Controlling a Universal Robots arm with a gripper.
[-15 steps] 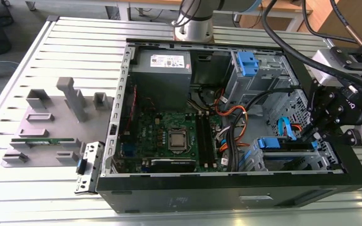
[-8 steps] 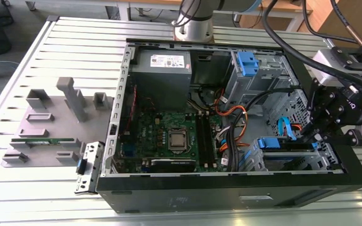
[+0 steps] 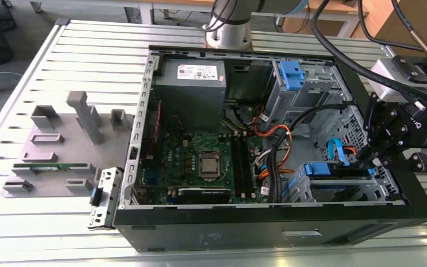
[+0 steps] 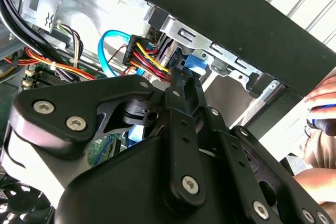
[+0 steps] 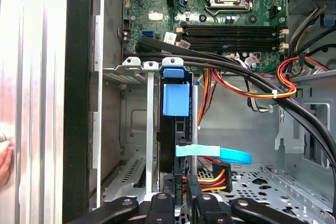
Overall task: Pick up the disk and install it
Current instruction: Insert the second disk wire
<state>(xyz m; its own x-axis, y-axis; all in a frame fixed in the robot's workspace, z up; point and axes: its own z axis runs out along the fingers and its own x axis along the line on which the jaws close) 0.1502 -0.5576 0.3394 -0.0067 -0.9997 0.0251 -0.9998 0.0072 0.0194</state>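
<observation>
Jaws look nearly closed around the rear edge of the disk [image 5: 176,145], though the actual contact is hidden, so a firm grip can't be confirmed. Gripper [image 3: 367,161] sits over the open computer case [image 3: 154,139] at the drive bay corner, on the exterior view's right, near the case's end panel. In the first wrist view the gripper [image 5: 178,199] lines up with the disk, which stands on edge in the metal drive cage [image 5: 134,129], its blue carrier handle [image 5: 175,98] facing the motherboard [image 5: 210,9]. In the exterior view the disk [image 3: 339,173] shows as a dark slab with the blue handle beside it, low in the bay. A light blue data cable [image 5: 220,154] and a bundle of red, yellow and black power wires [image 5: 212,174] reach the disk's rear end. In the second wrist view the gripper [image 4: 181,85] points at the same wire bundle. Thick black cables [image 5: 236,72] cross above the cage. A second blue bracket [image 3: 291,75] sits on the upper cage. A grey fixture block [image 3: 65,144] lies on the slatted desk [image 3: 20,222] toward the exterior view's left.
</observation>
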